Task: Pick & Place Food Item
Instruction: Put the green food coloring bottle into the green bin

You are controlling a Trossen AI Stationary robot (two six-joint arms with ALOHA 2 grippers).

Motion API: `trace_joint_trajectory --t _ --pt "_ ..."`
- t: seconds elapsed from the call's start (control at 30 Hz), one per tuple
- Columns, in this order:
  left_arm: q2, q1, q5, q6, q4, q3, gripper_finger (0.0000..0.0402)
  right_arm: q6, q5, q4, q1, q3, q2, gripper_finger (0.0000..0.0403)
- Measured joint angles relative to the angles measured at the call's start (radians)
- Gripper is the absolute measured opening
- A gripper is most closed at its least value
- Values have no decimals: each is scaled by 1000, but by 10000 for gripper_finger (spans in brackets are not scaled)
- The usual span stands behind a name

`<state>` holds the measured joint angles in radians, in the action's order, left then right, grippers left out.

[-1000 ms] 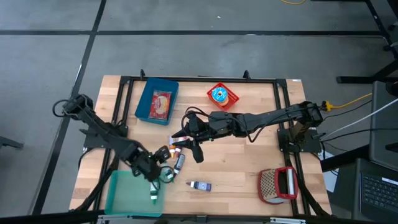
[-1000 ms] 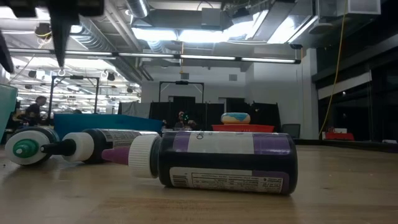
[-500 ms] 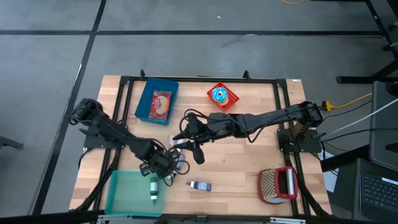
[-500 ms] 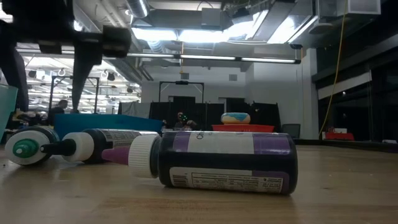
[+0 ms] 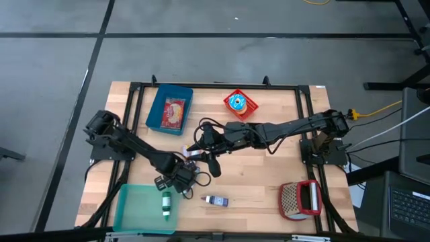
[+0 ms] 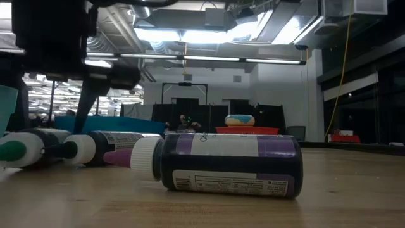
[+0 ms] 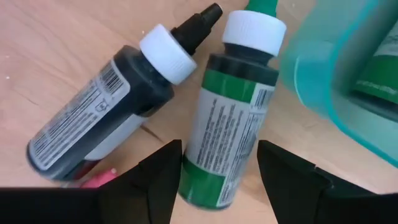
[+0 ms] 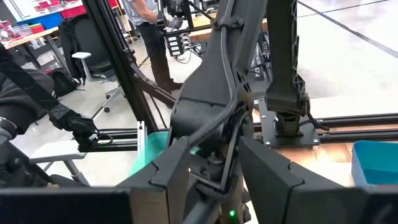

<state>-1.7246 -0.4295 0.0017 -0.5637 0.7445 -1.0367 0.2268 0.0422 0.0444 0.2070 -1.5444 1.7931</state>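
Three bottles lie on their sides in a cluster on the wood table: a green bottle (image 7: 230, 130) with a white cap, a black bottle (image 7: 106, 118) and, half hidden, a pink one (image 7: 99, 179). My left gripper (image 5: 180, 180) points down over them, open, a finger on each side of the green bottle's bottom end. Another green bottle (image 5: 166, 204) lies in the teal tray (image 5: 131, 212). A purple bottle (image 5: 216, 200) lies alone near the front edge. My right gripper (image 5: 199, 149) hangs open and level, high above the table's middle, with nothing in it. My left gripper comes from above, pointing down, its open fingers lying across the green bottle's bottom end (image 7: 208, 186). One finger (image 7: 163, 180) stands right at the bottle's side; I cannot tell whether it touches. The bottle lies flat on the table beside the tray's wall.
A blue bin (image 5: 169, 109) holding a packet and a red box (image 5: 240, 103) holding a doughnut stand at the far side. A red-handled grater (image 5: 300, 199) lies at the near right. The teal tray's wall (image 7: 311, 74) rises close to the green bottle.
My left gripper has moved from above the teal tray toward the table's right and down onto the bottle cluster, turning a little. The green bottle on the table has slid a little, cap end toward the table's left.
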Motion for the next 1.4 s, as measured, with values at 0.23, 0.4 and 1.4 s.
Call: trace_joint_trajectory --t 0.23,0.4,1.4 --pt "-17 2 -32 -33 -11 0 162 0 0 0 0 0 0 142" --pt "-11 2 -45 -27 -13 0 106 -25 -5 0 0 0 0 142" --pt "686 -330 -77 420 65 0 86 -349 277 -257 154 98 -457 142"
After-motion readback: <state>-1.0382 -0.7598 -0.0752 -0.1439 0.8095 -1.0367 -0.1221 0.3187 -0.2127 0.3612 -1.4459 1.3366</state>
